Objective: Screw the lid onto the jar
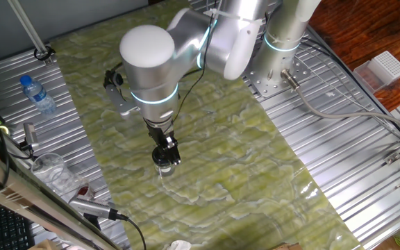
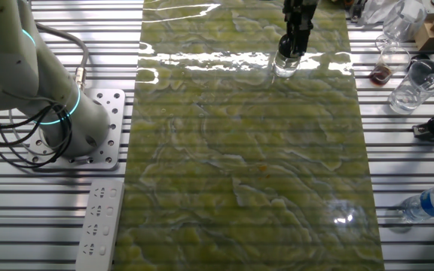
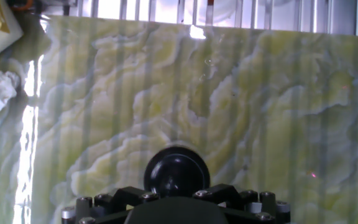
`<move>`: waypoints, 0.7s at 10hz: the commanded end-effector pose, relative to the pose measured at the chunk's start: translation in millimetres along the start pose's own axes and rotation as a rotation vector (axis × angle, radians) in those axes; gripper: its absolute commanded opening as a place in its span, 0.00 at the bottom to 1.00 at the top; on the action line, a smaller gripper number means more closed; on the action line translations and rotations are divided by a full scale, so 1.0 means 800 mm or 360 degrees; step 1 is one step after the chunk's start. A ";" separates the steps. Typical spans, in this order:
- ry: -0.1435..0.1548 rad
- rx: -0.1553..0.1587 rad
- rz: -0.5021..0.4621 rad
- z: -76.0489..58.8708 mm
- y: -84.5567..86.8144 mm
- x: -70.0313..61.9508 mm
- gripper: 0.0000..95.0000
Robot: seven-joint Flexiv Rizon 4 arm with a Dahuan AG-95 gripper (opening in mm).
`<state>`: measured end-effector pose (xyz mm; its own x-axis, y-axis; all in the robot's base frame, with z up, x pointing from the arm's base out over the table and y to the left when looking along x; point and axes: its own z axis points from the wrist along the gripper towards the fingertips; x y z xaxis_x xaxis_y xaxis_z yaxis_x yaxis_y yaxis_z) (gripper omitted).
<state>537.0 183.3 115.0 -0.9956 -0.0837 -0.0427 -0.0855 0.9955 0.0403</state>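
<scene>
Black and glossy, the lid [image 3: 178, 172] sits straight below our gripper [image 1: 166, 154], filling the low middle of the hand view just ahead of the fingers' housing. The fingers are open, not clamped on the lid, but we cannot tell from any view whether they are resting against it or slightly apart: the fixed views show the tip right down at the cap, but the contact itself is too small and too hidden to read. Under the lid stands the jar [image 2: 285, 66], upright on the green marbled mat [image 2: 239, 165], its clear glass showing just beneath the gripper in both fixed views; in one it lies near the mat's middle, in the other toward the mat's far edge. What matters for the turn is alignment: the jar's axis runs vertical, and our gripper hangs along that same line from above, so lid, jar and wrist look stacked on one axis. We judge that the screwing calls for a rotation about that axis with light downward pressure, and that any tilt could cross the thread or drag the jar across the mat. Off the mat, on the metal slats, a bottle [image 1: 38, 95] with a blue cap and a plastic cup [image 2: 417, 85] stand well apart from the work.
</scene>
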 end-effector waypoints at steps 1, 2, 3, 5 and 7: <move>0.0000 -0.0002 -0.0003 0.003 -0.002 0.000 1.00; -0.0004 -0.0002 -0.0001 0.005 -0.003 0.000 1.00; -0.0009 -0.0001 0.0000 0.008 -0.003 -0.001 1.00; -0.0017 0.0002 0.0003 0.017 -0.002 -0.006 1.00; -0.0018 0.0007 0.0007 0.022 -0.002 -0.008 0.80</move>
<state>544.3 183.7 97.8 -0.9955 -0.0789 -0.0515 -0.0808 0.9961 0.0364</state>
